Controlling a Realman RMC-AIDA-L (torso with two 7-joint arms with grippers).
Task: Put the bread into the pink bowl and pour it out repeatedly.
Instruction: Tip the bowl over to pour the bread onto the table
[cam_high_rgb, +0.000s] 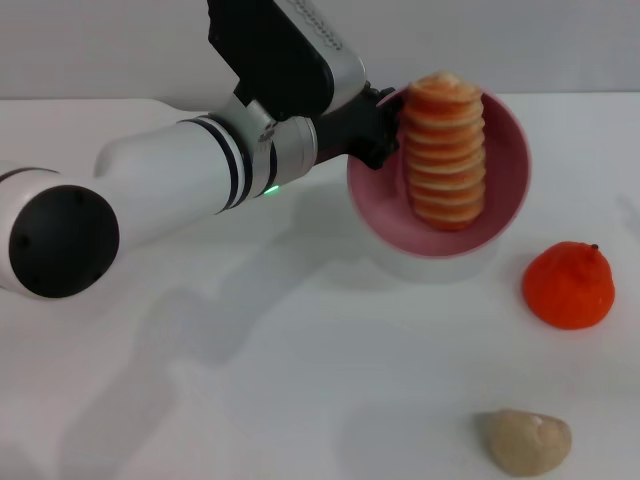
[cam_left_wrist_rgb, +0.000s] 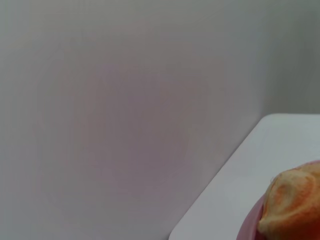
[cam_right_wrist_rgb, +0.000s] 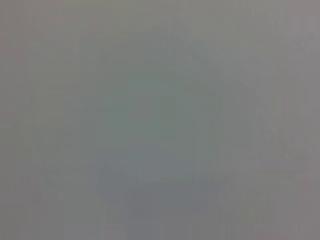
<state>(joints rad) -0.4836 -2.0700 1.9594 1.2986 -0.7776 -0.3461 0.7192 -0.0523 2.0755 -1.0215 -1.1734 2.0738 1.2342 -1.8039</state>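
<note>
My left gripper (cam_high_rgb: 382, 128) is shut on the left rim of the pink bowl (cam_high_rgb: 510, 170), which it holds lifted and tipped so that its opening faces the head camera. Inside the bowl the bread (cam_high_rgb: 445, 150), an orange loaf with cream stripes, stands on end against the bowl's wall. In the left wrist view one end of the bread (cam_left_wrist_rgb: 292, 205) and a sliver of the pink bowl (cam_left_wrist_rgb: 250, 227) show in a corner. The right gripper shows in no view.
An orange round fruit (cam_high_rgb: 568, 284) lies on the white table (cam_high_rgb: 300, 380) to the right, below the bowl. A small beige lump (cam_high_rgb: 524, 441) sits near the front edge at the right. The left arm spans the left half of the table.
</note>
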